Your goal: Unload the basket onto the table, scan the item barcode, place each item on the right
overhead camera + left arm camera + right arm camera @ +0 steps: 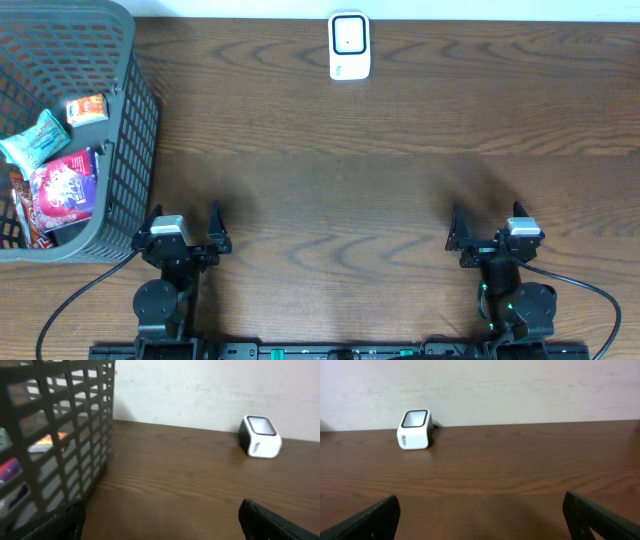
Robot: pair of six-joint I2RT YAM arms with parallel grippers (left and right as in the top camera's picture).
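Several snack packets lie in the grey mesh basket (138, 110) at the left: an orange one (86, 108), a teal one (35, 140) and a pink-purple one (65, 188). No barcode shows on them. The white scanner (349, 45) stands at the table's far edge; the left wrist view has the scanner (260, 436) at right, and the right wrist view has the scanner (414, 429) at left. My left gripper (186, 213) sits open near the front edge beside the basket, with nothing between its fingers. My right gripper (486, 213) is open too and holds nothing.
The basket wall (55, 445) fills the left of the left wrist view, close to my left gripper (161, 512). Brown wood table (340, 180) stretches between the arms and the scanner. Ahead of my right gripper (480, 507) a pale wall backs the table.
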